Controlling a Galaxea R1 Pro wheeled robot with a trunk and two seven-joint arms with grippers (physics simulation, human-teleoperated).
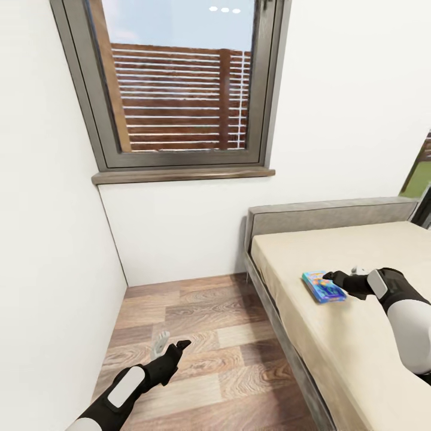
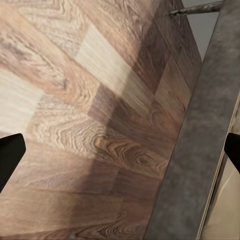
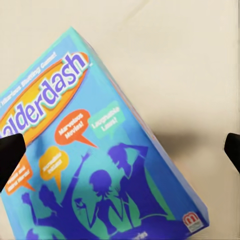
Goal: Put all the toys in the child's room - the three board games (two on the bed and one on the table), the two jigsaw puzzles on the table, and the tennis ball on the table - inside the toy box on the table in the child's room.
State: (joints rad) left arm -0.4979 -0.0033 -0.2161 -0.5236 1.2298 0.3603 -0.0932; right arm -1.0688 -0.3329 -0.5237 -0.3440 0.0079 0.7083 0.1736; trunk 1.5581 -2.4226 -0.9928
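— Black right gripper (image 1: 336, 279) spread wide, empty, poised just over the blue game (image 1: 324, 286). Lying flat on the bed (image 1: 335, 353), near the headboard.

— Best lowered straight, one finger past each long edge, then closed; probably too flat to pinch otherwise. Worth sliding toward the bed edge first?

— Maybe. Left gripper (image 1: 173, 353) also wide apart, empty, above the floor (image 1: 197, 311).

one board game (image 1: 323, 286), one bed (image 1: 335, 335)
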